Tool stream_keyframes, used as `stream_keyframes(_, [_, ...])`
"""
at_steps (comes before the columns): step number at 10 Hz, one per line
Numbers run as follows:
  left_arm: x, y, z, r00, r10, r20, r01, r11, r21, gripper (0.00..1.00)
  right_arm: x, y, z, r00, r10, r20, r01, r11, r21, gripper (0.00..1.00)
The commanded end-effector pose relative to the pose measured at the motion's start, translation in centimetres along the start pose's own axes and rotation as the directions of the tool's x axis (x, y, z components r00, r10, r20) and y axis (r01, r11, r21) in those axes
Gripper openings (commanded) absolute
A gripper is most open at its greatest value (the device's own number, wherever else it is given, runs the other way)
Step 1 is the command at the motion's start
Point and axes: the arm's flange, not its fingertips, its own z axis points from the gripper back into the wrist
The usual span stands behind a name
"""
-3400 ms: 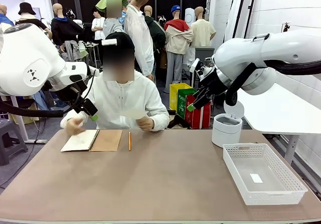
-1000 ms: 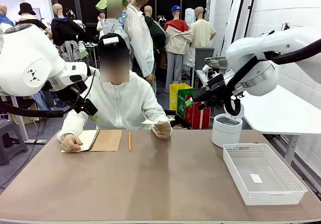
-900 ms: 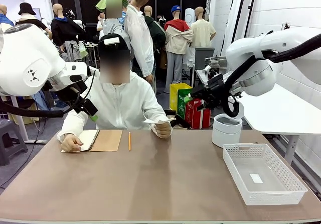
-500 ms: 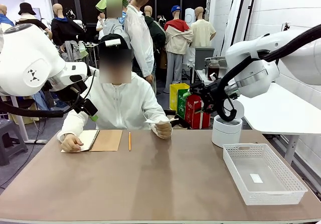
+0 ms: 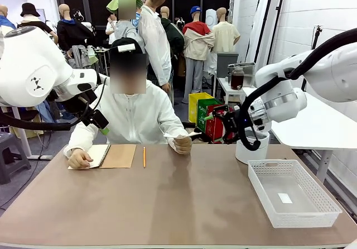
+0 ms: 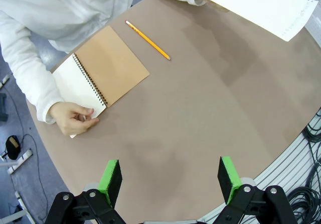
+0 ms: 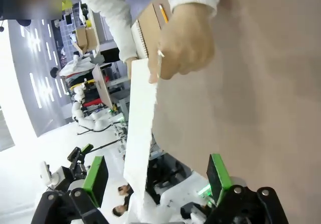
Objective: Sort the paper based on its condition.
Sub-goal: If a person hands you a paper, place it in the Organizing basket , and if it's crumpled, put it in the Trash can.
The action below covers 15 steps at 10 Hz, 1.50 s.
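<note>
Right tool: held wide open, green pads empty. Just ahead, in line with the gap between them, a smooth flat sheet of paper, seen nearly edge-on. Not yet touched by either pad, as far as can be told. Pinched at its far end by the person's hand, above the surface. Beyond the hand, a notebook and a pencil.

Judged as the handover step: reaching in to take the sheet. Next, by this reading: ease forward to bring the free edge between the pads, close on it, and wait for the hand's release. Then carry it to the place for flat sheets, probably the white basket, back toward the robot and well apart from the tool. Cannot be sure of that.

Left tool: likewise open and empty, hanging high over the surface, well apart from the sheet.
</note>
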Motion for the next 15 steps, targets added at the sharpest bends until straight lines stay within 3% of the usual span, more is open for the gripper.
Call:
stream_keyframes(1, [0.0,0.1,0.1,1.000,0.001,0.004,-0.001,1.000,-0.004,1.00,0.0,-0.7,-0.5,0.996,-0.081,-0.039,0.083,0.996,0.037,1.00])
stream_keyframes(6, [0.0,0.1,0.1,1.000,0.001,0.004,-0.001,1.000,-0.004,1.00,0.1,-1.1,-0.4,0.998,-0.044,-0.037,0.044,0.999,0.011,1.00])
stream_keyframes(11, [0.0,0.1,0.1,1.000,0.001,0.004,-0.001,1.000,-0.004,1.00,2.5,-1.2,-3.6,0.963,-0.165,-0.211,0.182,0.981,0.066,1.00])
stream_keyframes(15, [0.0,0.1,0.1,1.000,0.001,0.004,-0.001,1.000,-0.004,1.00,3.5,-0.9,-5.3,0.941,-0.193,-0.277,0.222,0.972,0.075,1.00])
